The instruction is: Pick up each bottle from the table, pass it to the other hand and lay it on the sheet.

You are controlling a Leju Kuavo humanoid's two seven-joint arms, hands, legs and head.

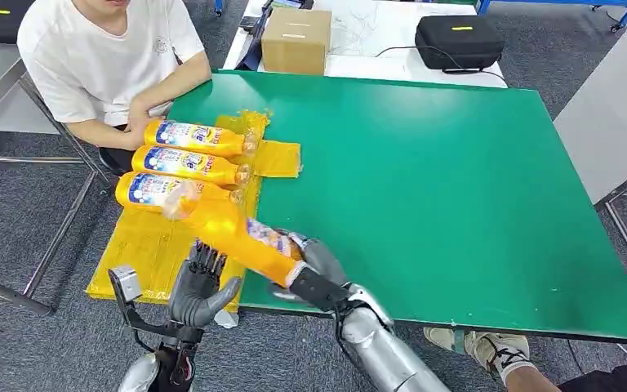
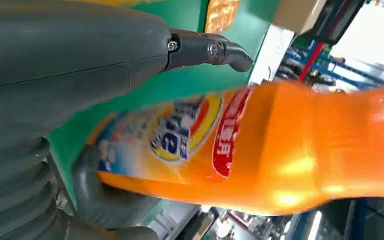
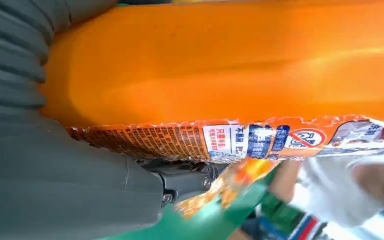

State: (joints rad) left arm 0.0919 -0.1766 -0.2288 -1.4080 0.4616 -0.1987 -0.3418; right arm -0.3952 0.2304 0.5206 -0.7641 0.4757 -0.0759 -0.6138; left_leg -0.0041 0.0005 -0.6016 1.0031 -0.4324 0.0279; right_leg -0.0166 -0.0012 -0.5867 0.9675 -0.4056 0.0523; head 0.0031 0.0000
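**Bringing the fourth bottle across to the yellow sheet**

Carrying over looks like the step in progress: the orange bottle hangs tilted above the desk's near edge, its base gripped by the right hand, its cap end reaching toward the yellow sheet. The left hand waits just beside and below it, fingers spread wide and holding nothing. Next, the bottle needs to come down on the sheet before the right hand lets go.

Three bottles already lie side by side on the sheet, near a seated person.

The blue-and-yellow front label is blurred; the back label carries small Chinese print and a red prohibition sign, too small to read.
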